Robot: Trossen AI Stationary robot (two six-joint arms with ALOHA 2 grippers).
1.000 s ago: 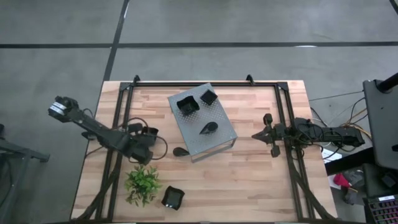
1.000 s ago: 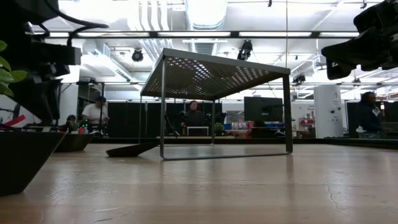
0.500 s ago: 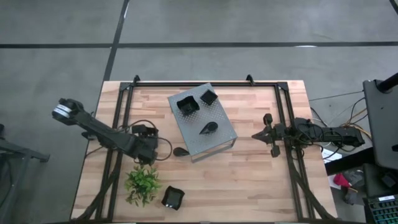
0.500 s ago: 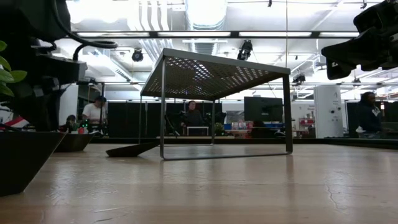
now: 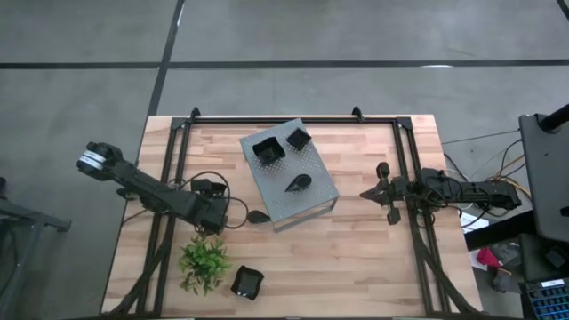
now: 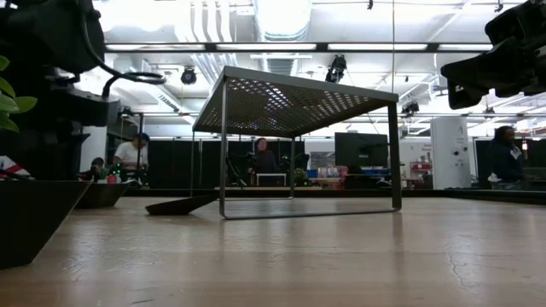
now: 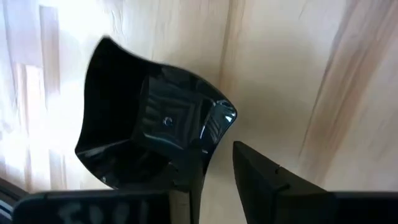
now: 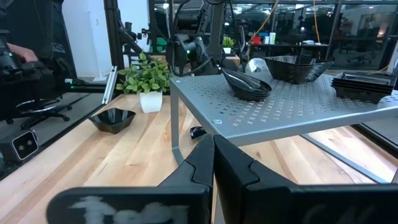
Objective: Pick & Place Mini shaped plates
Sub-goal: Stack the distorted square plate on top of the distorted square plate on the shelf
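Desk (image 5: 356,240) of pale wood planks, with a grey perforated stand (image 5: 289,173) near its middle as the thing to steer by. On top of the stand sit three glossy black mini plates: a square plate (image 5: 266,150) at the far left corner, a second square plate (image 5: 297,139) just beside it toward the right, and a leaf-shaped plate (image 5: 298,183) nearer the front edge.

Off the stand's front left corner, on the bare desk, lies a teardrop plate (image 5: 258,216), and the left claw (image 5: 213,208) is right at a square black plate further left. From the left wrist view the plate (image 7: 149,134) has its curled rim caught between the two dark fingers (image 7: 261,177): one finger sits inside the dish, the other outside, pinching the edge. The plate looks to be resting on the wood.

Further to the front and left of the stand stands a small green plant (image 5: 204,264) in a white pot, and just to the right of the plant lies another square black plate (image 5: 247,282), alone and untouched.

The right claw (image 5: 380,193) waits well to the right of the stand, above the desk's metal rail; its fingers (image 8: 233,165) are pressed together with nothing between them.

Beyond the desk, people (image 6: 266,158) sit in the room behind.
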